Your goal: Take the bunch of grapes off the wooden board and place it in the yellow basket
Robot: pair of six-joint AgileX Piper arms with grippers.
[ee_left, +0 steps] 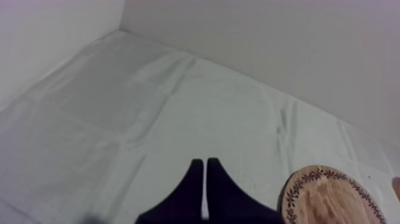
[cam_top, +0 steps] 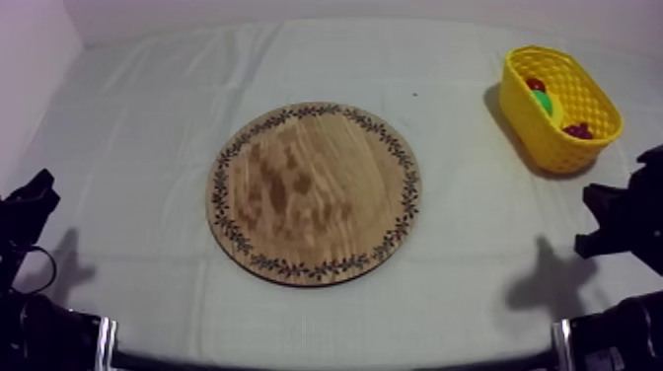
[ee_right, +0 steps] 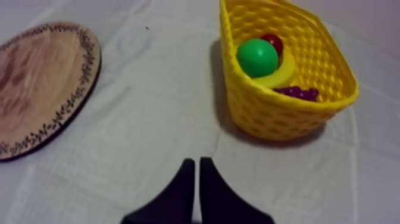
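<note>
The bunch of grapes [ee_right: 296, 92] lies dark purple inside the yellow basket [ee_right: 268, 113], against its near wall. In the top view the grapes [cam_top: 578, 129] sit in the basket [cam_top: 533, 128] at the far right. The round wooden board [cam_top: 314, 193] with its patterned rim lies bare in the middle of the table. My right gripper [ee_right: 197, 170] is shut on nothing, well above the cloth short of the basket. My left gripper [ee_left: 205, 173] is shut too, over bare cloth beside the board [ee_left: 330, 196]. Both arms are at their sides: left [cam_top: 35, 192], right [cam_top: 602, 212].
The basket also holds a round green fruit [ee_right: 258, 57], a banana [ee_right: 283, 72] and a small red fruit [ee_right: 273, 42]. White walls close off the table at the back and the left. Open cloth lies between the board [ee_right: 41, 83] and the basket.
</note>
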